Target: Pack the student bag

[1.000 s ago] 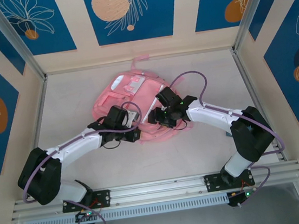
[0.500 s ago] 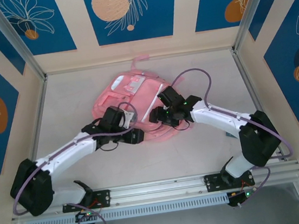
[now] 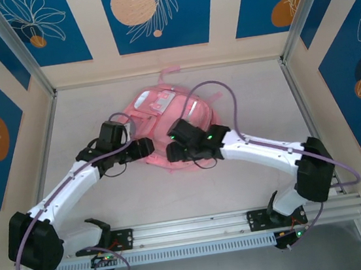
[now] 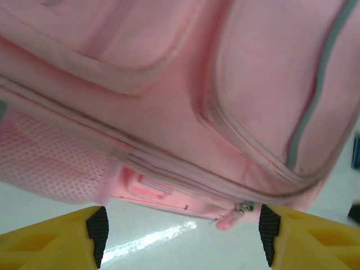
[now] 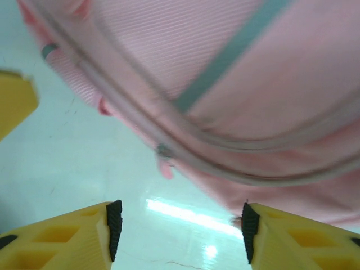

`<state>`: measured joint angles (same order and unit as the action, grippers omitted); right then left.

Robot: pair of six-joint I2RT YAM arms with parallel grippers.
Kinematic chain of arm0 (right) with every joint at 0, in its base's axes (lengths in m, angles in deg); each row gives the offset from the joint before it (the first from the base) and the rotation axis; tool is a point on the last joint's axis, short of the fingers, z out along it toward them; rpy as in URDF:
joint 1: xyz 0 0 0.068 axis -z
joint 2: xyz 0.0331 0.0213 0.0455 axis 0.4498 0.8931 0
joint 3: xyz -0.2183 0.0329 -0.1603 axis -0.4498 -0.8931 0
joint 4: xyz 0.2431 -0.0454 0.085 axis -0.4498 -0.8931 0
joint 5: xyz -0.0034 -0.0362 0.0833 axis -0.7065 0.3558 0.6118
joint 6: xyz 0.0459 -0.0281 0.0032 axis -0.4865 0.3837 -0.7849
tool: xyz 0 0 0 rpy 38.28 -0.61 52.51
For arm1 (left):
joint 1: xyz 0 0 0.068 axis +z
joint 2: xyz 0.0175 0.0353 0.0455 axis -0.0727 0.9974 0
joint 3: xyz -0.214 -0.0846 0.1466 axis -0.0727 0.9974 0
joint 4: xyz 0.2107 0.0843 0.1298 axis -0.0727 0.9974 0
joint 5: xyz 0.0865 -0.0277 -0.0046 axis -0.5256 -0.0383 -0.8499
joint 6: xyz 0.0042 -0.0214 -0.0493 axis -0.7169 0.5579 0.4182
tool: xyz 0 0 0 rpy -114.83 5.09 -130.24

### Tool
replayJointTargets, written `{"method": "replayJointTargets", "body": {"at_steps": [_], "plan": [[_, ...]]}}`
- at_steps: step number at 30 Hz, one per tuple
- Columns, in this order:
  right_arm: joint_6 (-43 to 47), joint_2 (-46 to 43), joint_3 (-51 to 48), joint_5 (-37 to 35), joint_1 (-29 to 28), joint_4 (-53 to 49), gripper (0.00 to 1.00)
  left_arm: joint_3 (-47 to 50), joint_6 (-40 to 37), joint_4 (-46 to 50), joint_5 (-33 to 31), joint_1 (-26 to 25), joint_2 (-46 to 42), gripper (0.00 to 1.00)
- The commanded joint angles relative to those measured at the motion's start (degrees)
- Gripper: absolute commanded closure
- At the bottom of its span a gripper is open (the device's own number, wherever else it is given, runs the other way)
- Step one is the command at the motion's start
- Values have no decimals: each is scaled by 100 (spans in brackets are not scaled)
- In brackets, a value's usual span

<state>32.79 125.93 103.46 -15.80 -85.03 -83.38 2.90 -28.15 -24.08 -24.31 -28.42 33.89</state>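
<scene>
Two tools sit at the near rim of the student bag [image 3: 163, 127], which lies flat on the table [image 3: 262, 98], and both are released. From above, the left tool [image 3: 144, 147] is at the bag's left-hand near corner. The right tool [image 3: 172, 150] is just beside it, along the same edge.

On the left wrist camera, we see the left tool [image 4: 183, 236] with its jaws spread wide and only bare table between them. The student bag [image 4: 169, 101] lies straight ahead of that gap. A pink zip pull [image 4: 228, 222] hangs off the bag's lower seam, forward of the gap and towards the tool's right finger. The seam itself runs crosswise to the tool, from finger to finger, dropping slightly to the right.

On the right wrist camera, the right tool [image 5: 181, 228] is likewise spread and holding nothing. The student bag [image 5: 253, 84] is ahead of it and up to its right. A zip pull [image 5: 165, 163] dangles ahead of the gap, a little left of its middle, and the curved zip track sweeps across above it.

We judge that the next move depends on this pull. It lies forward of each tool and not yet between the fingers, and the right tool is the better centred on it. We cannot tell whether both cameras show the same pull.
</scene>
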Motion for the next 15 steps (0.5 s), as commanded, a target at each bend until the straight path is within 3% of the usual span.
{"method": "replayJointTargets", "body": {"at_steps": [1,5,15], "plan": [[-152,634,511,-693,-439,-345,45,-67,339,42,-276,245,-59,26],[-480,1275,939,-716,-674,-413,55,28,398,137,-428,460,-126,20],[-1282,1627,1036,-951,-533,-803,55,146,288,337,-530,677,-249,14]]}}
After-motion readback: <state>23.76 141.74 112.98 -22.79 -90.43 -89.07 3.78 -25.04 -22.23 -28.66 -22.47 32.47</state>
